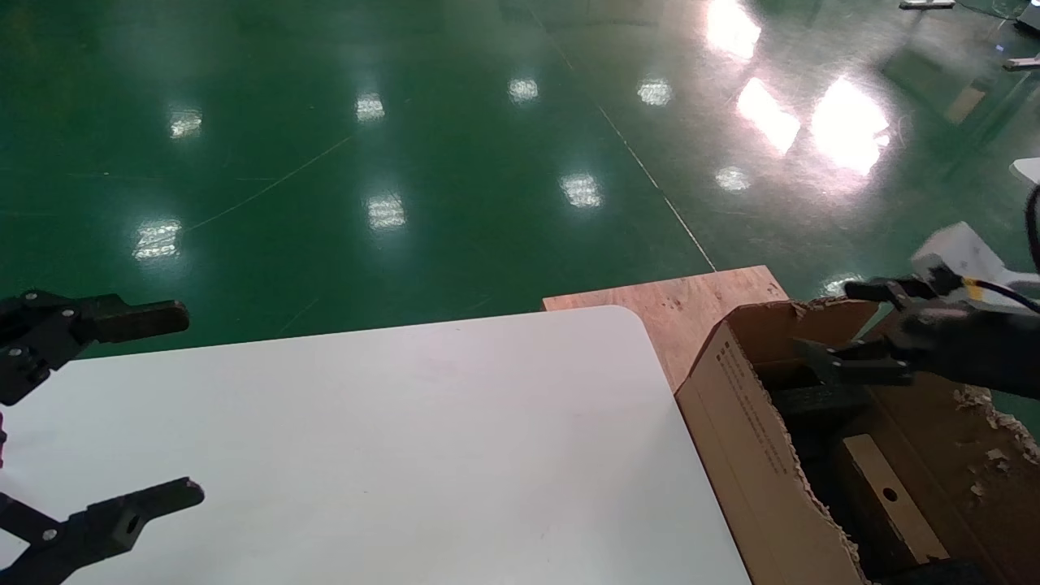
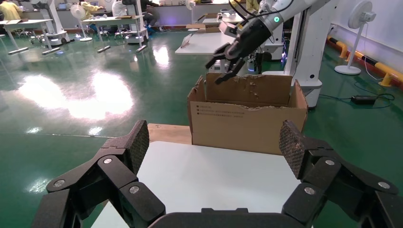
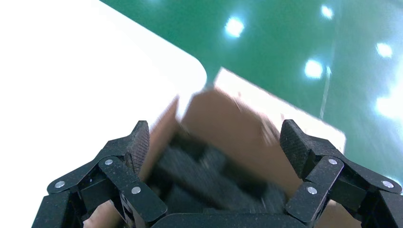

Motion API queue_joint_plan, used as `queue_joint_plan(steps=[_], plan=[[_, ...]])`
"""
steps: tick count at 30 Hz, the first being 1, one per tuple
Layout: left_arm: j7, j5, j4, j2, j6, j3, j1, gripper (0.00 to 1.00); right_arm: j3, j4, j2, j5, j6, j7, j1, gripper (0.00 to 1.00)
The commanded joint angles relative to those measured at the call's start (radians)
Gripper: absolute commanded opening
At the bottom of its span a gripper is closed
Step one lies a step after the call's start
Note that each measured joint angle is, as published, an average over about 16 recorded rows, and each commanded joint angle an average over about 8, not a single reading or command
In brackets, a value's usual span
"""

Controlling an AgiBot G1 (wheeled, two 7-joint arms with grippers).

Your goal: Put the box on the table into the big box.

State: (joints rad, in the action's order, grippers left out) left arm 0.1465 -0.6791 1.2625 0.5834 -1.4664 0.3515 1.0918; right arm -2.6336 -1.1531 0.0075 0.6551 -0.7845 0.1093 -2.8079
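Nearest the head camera, at the far left, the left gripper (image 1: 97, 414) hung over the near left part of the table (image 1: 406, 439), fingers (image 1: 134, 318) spread wide and holding nothing. Rightward, the white tabletop ran to its rounded corner, with a wooden board (image 1: 691, 305) showing just beyond that corner. Further right, the big box (image 1: 756, 455) stood against the table's right edge, flaps torn and ragged, black foam (image 1: 821, 402) visible inside. Within it lay the box (image 1: 890, 496), a small round hole in its upper face. At the far right, the right gripper (image 1: 861, 333) hovered above the carton's far end, fingers released and empty; its wrist view showed the foam (image 3: 209, 175) directly below.
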Motion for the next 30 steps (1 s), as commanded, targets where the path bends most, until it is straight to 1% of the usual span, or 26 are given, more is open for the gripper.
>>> queue_joint_plan(steps=[1, 8, 14, 24, 27, 30], plan=[[0.000, 0.000, 0.000, 0.000, 0.000, 0.000, 0.000, 1.00, -0.004, -0.046, -0.021, -0.032, 0.019, -0.013, 0.006, 1.00], [0.000, 0.000, 0.000, 0.000, 0.000, 0.000, 0.000, 1.00, 0.002, -0.139, -0.105, -0.159, 0.116, -0.092, 0.063, 1.00], [0.000, 0.000, 0.000, 0.000, 0.000, 0.000, 0.000, 1.00, 0.011, -0.168, -0.136, -0.206, 0.156, -0.124, 0.090, 1.00], [0.000, 0.000, 0.000, 0.000, 0.000, 0.000, 0.000, 1.00, 0.023, -0.153, -0.125, -0.185, 0.135, -0.109, 0.090, 1.00], [0.000, 0.000, 0.000, 0.000, 0.000, 0.000, 0.000, 1.00, 0.074, -0.151, -0.134, -0.177, 0.114, -0.104, 0.125, 1.00], [0.000, 0.000, 0.000, 0.000, 0.000, 0.000, 0.000, 1.00, 0.166, -0.151, -0.155, -0.168, 0.082, -0.097, 0.190, 1.00]])
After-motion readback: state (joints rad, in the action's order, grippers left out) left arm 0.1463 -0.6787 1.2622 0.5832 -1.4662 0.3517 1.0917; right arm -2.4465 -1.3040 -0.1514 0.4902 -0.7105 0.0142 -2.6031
